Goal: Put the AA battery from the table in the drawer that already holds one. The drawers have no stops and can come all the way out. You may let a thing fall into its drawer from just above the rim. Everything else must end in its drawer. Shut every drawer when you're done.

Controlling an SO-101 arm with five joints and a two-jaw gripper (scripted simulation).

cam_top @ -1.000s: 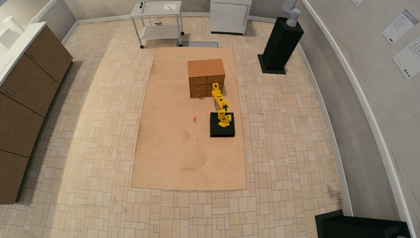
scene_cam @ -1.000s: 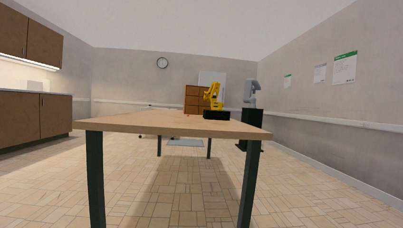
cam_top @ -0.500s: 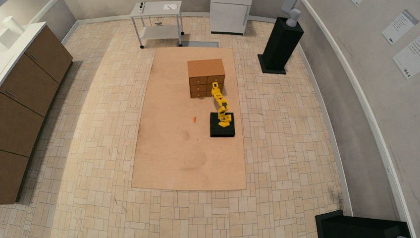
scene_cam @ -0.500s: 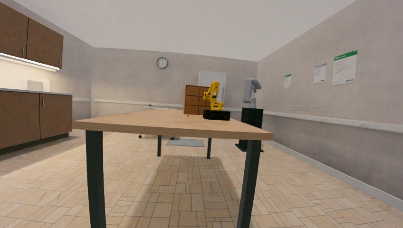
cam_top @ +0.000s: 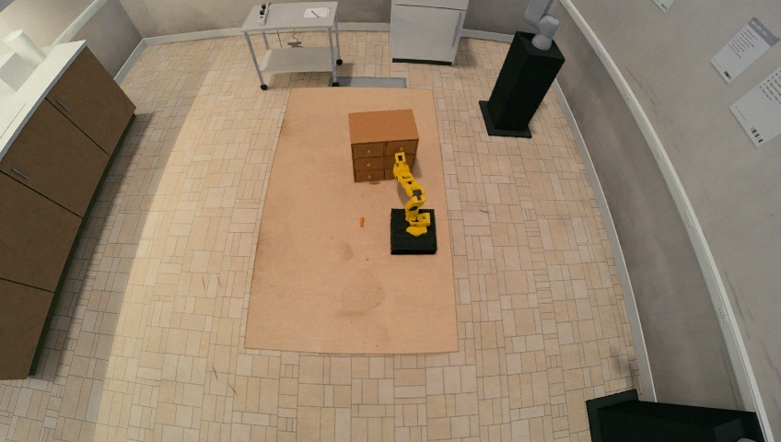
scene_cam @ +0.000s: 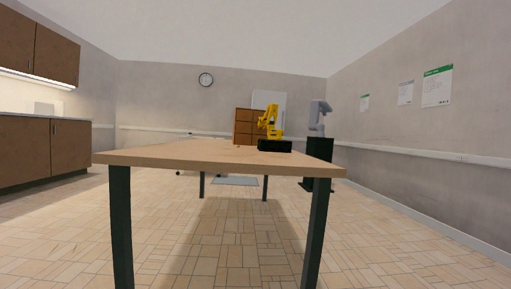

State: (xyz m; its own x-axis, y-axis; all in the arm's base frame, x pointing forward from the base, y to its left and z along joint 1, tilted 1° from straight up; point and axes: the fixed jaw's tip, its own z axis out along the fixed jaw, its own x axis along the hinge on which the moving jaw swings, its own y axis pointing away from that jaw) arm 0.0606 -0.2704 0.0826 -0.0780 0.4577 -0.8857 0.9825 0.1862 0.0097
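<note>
The small orange AA battery (cam_top: 361,221) (scene_cam: 238,146) lies on the wooden table (cam_top: 329,296) (scene_cam: 215,157), left of the arm's black base (cam_top: 405,246) (scene_cam: 274,145). The brown drawer cabinet (cam_top: 382,125) (scene_cam: 243,125) stands at the far end, with two columns of three drawers, all shut. My yellow gripper (cam_top: 399,158) (scene_cam: 263,123) reaches to the front of the right column, about at the middle drawer. Its jaw stands slightly apart, and I see nothing between the fingers. The knob there is hidden behind the gripper.
A black pedestal with a grey arm (cam_top: 523,82) (scene_cam: 317,142) stands off the table to the right. A white cart (cam_top: 293,32) and a white cabinet (cam_top: 427,27) stand behind the table. Brown counters (cam_top: 49,164) line the left wall.
</note>
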